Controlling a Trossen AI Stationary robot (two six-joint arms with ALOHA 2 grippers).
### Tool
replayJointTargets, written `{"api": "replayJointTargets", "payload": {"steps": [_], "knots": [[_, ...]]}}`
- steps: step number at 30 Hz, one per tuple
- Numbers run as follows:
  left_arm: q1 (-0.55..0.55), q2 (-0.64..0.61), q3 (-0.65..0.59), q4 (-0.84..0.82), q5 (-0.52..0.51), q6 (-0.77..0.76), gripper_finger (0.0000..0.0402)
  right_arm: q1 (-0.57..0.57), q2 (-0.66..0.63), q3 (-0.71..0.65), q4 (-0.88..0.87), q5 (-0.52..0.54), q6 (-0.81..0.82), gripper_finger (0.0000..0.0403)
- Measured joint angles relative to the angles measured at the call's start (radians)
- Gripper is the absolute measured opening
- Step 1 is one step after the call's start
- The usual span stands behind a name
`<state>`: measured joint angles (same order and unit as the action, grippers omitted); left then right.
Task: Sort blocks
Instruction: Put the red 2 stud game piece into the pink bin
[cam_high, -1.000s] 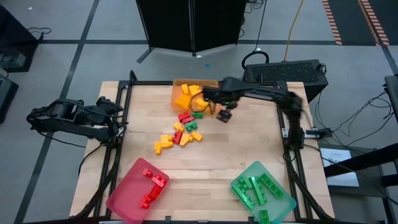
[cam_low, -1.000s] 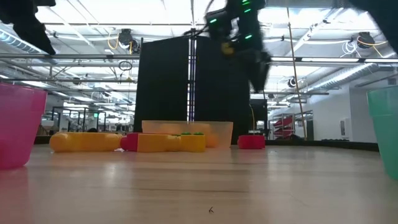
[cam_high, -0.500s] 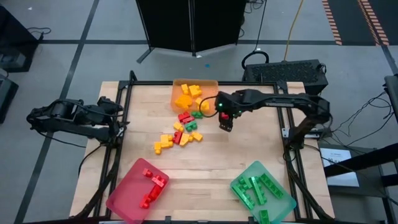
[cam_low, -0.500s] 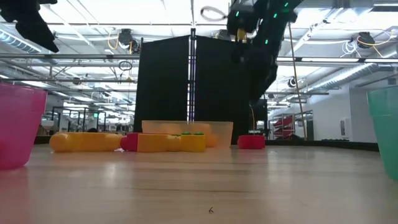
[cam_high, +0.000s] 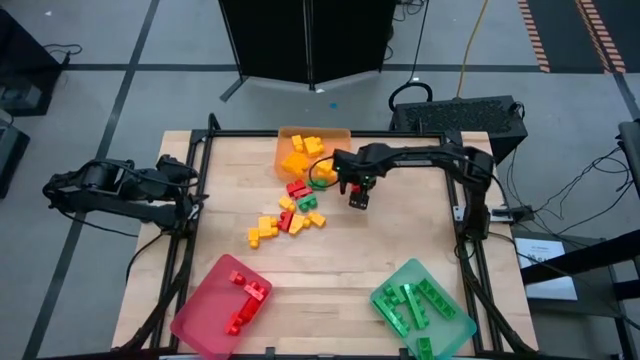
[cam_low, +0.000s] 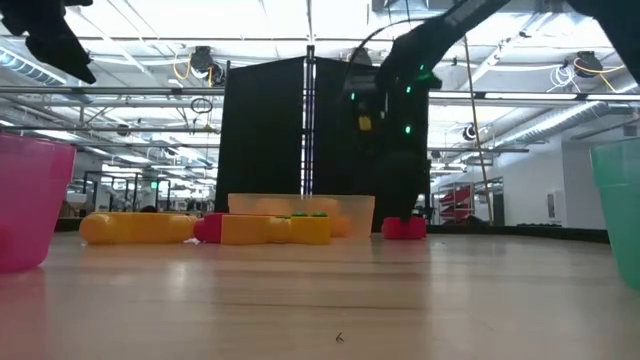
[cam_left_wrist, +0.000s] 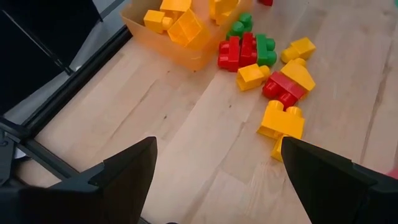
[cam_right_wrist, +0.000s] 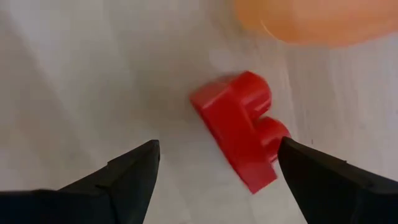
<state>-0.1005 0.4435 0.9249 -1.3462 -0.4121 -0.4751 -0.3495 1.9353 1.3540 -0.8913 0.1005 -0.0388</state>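
A lone red two-stud block (cam_right_wrist: 239, 127) lies flat on the wood, seen in the low view as a red block (cam_low: 404, 228) to the right of the pile. My right gripper (cam_right_wrist: 217, 168) hangs open just above it, one finger on each side, without touching; from above, the right gripper (cam_high: 358, 192) covers the block. A loose pile of red, yellow and green blocks (cam_high: 288, 212) lies mid-table. My left gripper (cam_left_wrist: 217, 168) waits open at the table's left edge (cam_high: 190, 185).
The orange tray (cam_high: 285, 158) with yellow blocks sits at the far edge, close to my right gripper. The pink-red tray (cam_high: 200, 315) with red blocks is at the near left. The teal-green tray (cam_high: 450, 320) with green blocks is at the near right. Bare wood lies between them.
My right gripper has come down from high above the table toward the lone red block, staying open and over much the same spot, while its arm swung about. The blocks have not moved.
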Motion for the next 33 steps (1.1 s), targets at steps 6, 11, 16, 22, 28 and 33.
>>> {"api": "replayJointTargets", "payload": {"steps": [6,11,16,22,28,33], "knots": [[0.000,0.000,0.000,0.000,-0.012,0.000,0.0345,-0.027,0.062,-0.001,0.033,0.011,-0.005,0.0318],[0.000,0.000,0.000,0.000,-0.016,-0.018,0.0345,-0.023,0.065,0.000,0.049,-0.005,-0.002,0.0292],[0.000,0.000,0.000,0.000,-0.020,-0.018,0.0345,-0.017,0.065,0.000,0.036,-0.003,0.082,0.0184],[0.000,0.000,0.000,0.000,-0.023,-0.018,0.0345,-0.013,0.064,0.001,0.034,-0.027,0.181,0.0116],[0.000,0.000,0.000,-0.001,-0.023,-0.018,0.0345,0.020,0.041,0.000,0.022,-0.058,0.243,0.0116],[0.000,0.000,0.000,-0.001,-0.022,-0.018,0.0345,0.067,-0.035,0.012,-0.021,-0.076,0.307,0.0116]]}}
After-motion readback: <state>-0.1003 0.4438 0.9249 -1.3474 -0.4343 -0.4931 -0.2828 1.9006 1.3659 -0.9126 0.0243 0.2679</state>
